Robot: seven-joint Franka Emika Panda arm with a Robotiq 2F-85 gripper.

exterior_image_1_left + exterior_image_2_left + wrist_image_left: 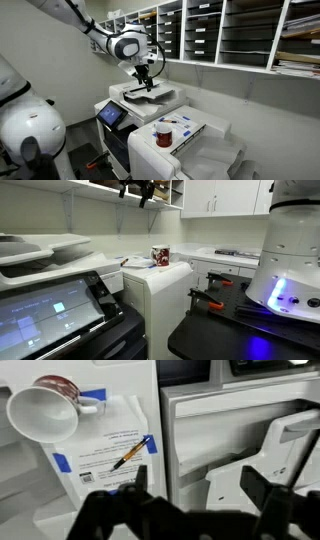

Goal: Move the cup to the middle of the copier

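Note:
The cup (163, 133) is small, dark red below with a pale rim. It stands upright on a taped paper sheet on the white unit beside the copier (148, 97). It shows in both exterior views (160, 255) and at the top left of the wrist view (45, 410). My gripper (146, 72) hangs open and empty in the air above the copier's document feeder, well apart from the cup. It is at the top edge of an exterior view (140, 190). In the wrist view my two dark fingers (198, 485) are spread over the copier's grey trays.
A pen (132, 453) lies on the sheet, which blue tape (68, 462) holds down. White mail shelves (220, 30) fill the wall behind. The copier's dark touchscreen (50, 310) faces the front. The white robot base (290, 240) stands on a black table with clamps (205, 301).

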